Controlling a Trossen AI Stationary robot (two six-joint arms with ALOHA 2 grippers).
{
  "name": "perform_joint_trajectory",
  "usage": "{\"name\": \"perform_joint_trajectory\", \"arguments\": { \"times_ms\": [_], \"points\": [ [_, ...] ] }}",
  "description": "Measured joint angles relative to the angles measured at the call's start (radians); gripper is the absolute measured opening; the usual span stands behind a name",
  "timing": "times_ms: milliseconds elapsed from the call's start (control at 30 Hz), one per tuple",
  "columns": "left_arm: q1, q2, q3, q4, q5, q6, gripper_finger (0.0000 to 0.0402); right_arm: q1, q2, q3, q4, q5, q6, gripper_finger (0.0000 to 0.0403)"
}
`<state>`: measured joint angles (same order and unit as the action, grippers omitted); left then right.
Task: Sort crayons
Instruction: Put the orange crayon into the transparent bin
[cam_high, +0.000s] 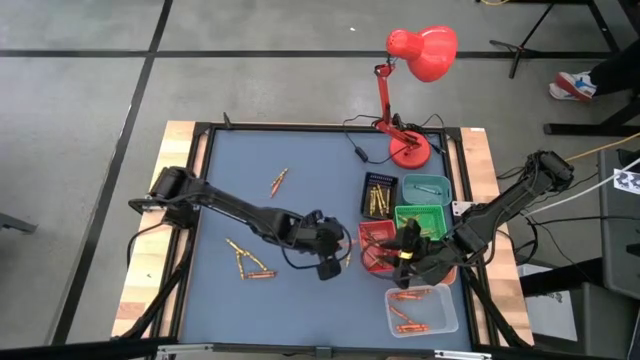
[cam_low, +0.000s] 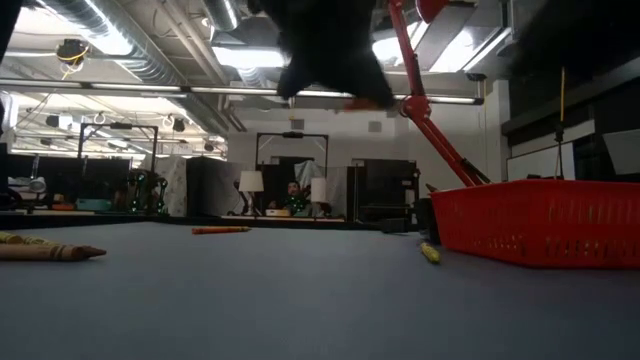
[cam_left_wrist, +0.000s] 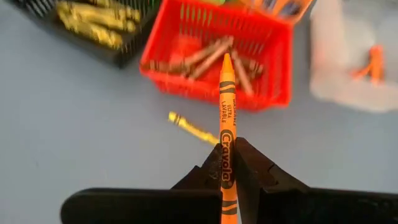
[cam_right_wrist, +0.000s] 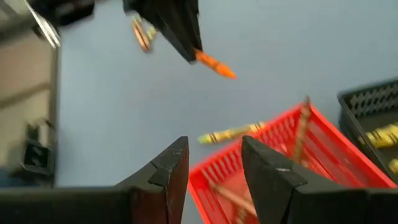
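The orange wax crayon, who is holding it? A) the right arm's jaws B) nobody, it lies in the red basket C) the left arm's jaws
C: the left gripper has its jaws shut on the orange wax crayon, above the table near the red plastic basket; the right gripper is open and empty.

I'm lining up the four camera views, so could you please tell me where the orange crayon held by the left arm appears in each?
High view: orange crayon, mid-table, in the left end effector.
Low view: only an orange tip under the dark arm, top centre.
Left wrist view: centre, clamped upright.
Right wrist view: upper middle.
Shared landmark: red basket.
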<state>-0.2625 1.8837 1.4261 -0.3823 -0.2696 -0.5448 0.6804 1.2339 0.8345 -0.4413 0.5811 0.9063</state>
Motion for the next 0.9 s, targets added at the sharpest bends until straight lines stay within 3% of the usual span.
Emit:
{"name": "perform_joint_trajectory", "arguments": {
  "times_ms": [367,667,900],
  "points": [
    [-0.034,-0.029,0.002,0.263,-0.09,0.106,0.0005,0.0,0.0,0.0,0.275,0.044,-0.129,0.0147],
    [-0.037,-0.03,0.002,0.389,-0.079,0.137,0.0005,0.0,0.0,0.0,0.288,0.077,-0.132,0.0147],
    [-0.051,-0.03,0.002,0.391,-0.079,0.136,0.0005,0.0,0.0,0.0,0.331,0.125,-0.249,0.0147]
  ]
}}
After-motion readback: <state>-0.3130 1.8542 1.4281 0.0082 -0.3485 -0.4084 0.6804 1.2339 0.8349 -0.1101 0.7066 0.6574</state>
